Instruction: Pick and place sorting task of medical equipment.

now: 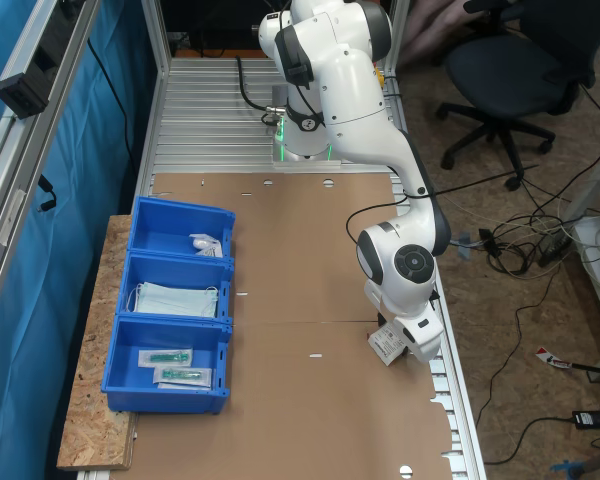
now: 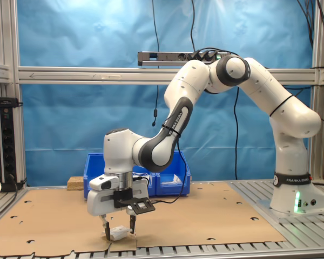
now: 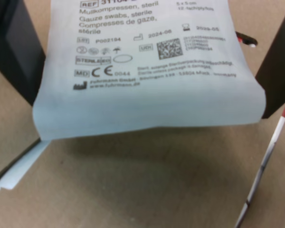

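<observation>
White packet (image 2: 119,233): between open gripper (image 2: 119,233) fingers, far from blue bins (image 1: 173,315); pick step; next, grip, lift and carry binward.

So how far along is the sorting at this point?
Early in this item's cycle. Done: the three blue bins already hold items, one of them a face mask. Under way: the pincer is open around the white packet low over the cardboard table, across from the bins. Left: grip it, carry it to a bin and release it.
</observation>
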